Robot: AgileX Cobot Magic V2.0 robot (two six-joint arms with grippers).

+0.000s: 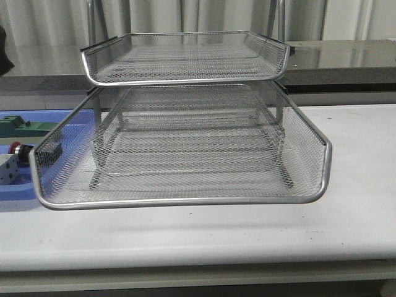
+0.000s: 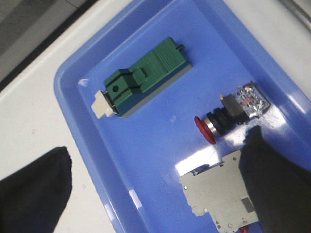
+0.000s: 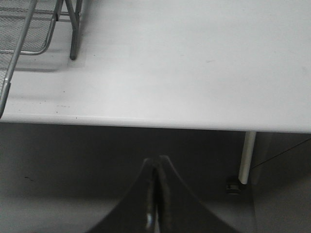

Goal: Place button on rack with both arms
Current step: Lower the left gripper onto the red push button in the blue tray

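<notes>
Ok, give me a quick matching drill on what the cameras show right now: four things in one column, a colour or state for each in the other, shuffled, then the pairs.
Things:
1. button
2. rack
3. right gripper
4. left gripper

States:
A. fingers pressed together, beyond the table edge
B. lying on its side in the blue tray, red head showing
C. spread open above the blue tray
D. silver mesh tiers with nothing on them

Pairs: 1-B, 2-D, 3-A, 4-C
</notes>
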